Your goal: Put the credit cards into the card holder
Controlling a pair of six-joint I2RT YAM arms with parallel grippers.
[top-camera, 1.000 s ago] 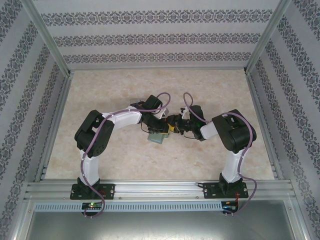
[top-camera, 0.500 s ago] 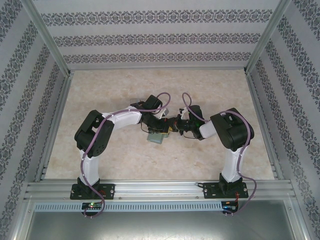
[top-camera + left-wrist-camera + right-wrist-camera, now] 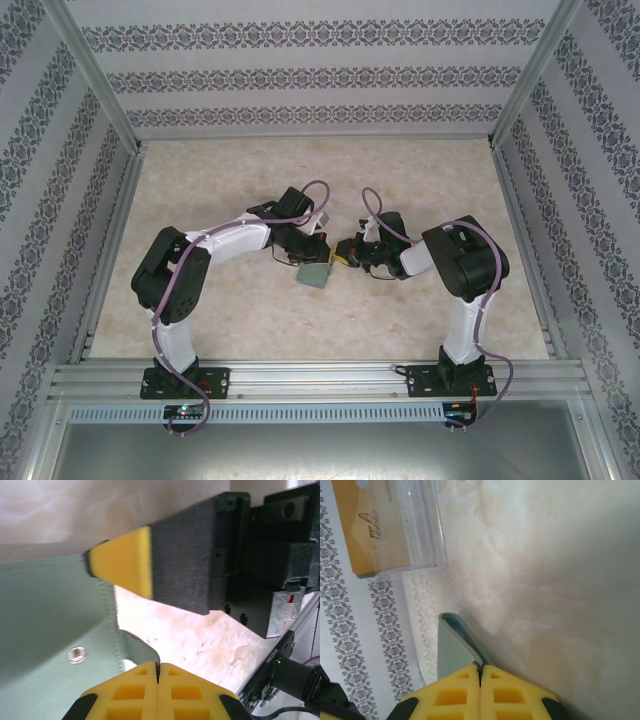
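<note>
Marbled bench (image 3: 420,180) inside patterned walls (image 3: 300,80). Left arm (image 3: 235,238) and right arm (image 3: 462,262) bent inward, wrists nearly meeting at mid-bench. Card holder (image 3: 316,275), sage-green, just at 6 o'clock of that meeting point, with left jaws at its 12 o'clock and right jaws at its 2 o'clock.

From the left wrist: card holder (image 3: 50,625) across 9 o'clock, snap stud (image 3: 76,654) showing. Left jaws fully closed at 6 o'clock, pinching a thin green flap (image 3: 142,650) of it. Yellow-tipped finger (image 3: 122,560) of the right arm at 12 o'clock, over the holder's top edge.

From the right wrist: right jaws pressed together at 6 o'clock, nipping a folded green edge (image 3: 452,650) of the card holder. Clear plastic case (image 3: 415,525) at 11 o'clock, well apart from those jaws, tan card (image 3: 370,535) inside.
</note>
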